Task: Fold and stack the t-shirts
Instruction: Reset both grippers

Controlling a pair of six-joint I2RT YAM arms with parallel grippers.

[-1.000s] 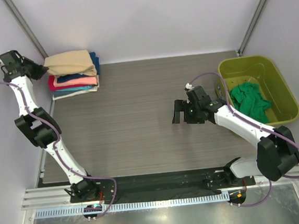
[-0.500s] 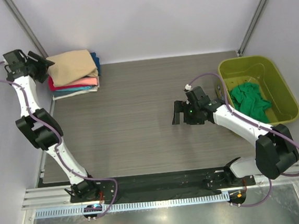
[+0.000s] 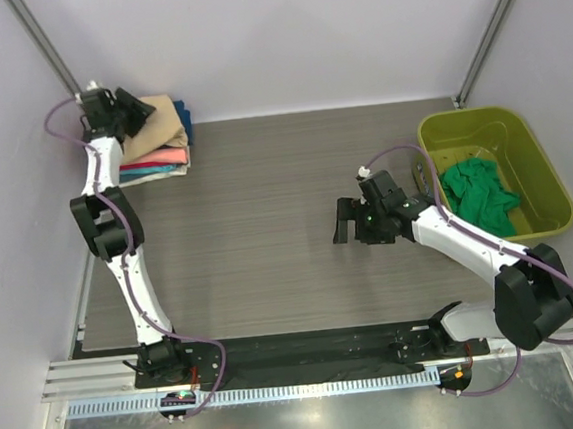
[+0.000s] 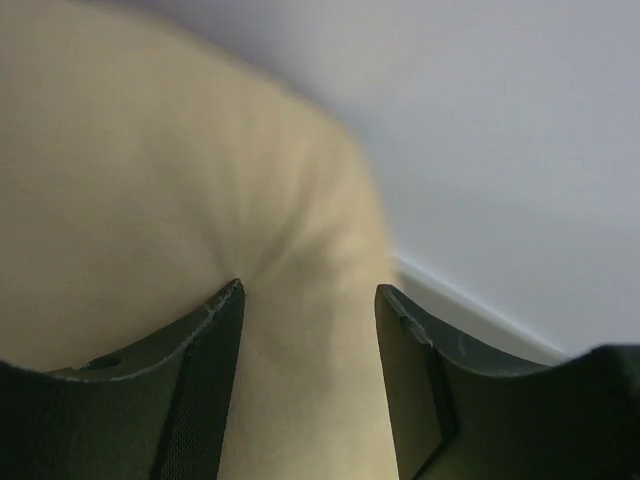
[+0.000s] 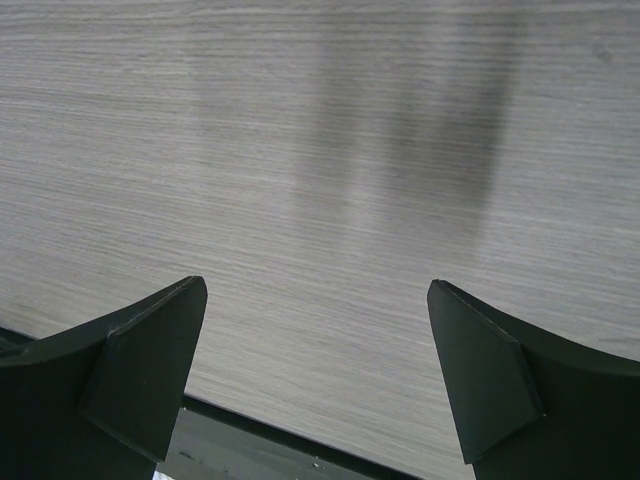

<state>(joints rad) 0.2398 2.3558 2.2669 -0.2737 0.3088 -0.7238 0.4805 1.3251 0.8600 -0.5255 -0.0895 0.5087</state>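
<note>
A lime-green tub (image 3: 557, 206) stands on the grey wood-grain table (image 3: 256, 207). Inside the tub lies a crumpled emerald green t-shirt (image 3: 477, 194). Near the tub's left side, the right gripper (image 3: 344, 219) hangs over bare tabletop, pointing away from the tub. Well to the tub's left and slightly farther back sits a stack of folded t-shirts (image 3: 154, 164), topped by a tan beige t-shirt (image 3: 163, 127). The left gripper (image 3: 128, 106) is over the stack's end farthest from the tub.

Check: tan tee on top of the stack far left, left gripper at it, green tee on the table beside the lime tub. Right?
One slip: the green tee lies inside the lime tub, not on the table beside it; the top external view shows it. The rest stands: the tan tee tops the stack at far left, with the left gripper at it.
</note>
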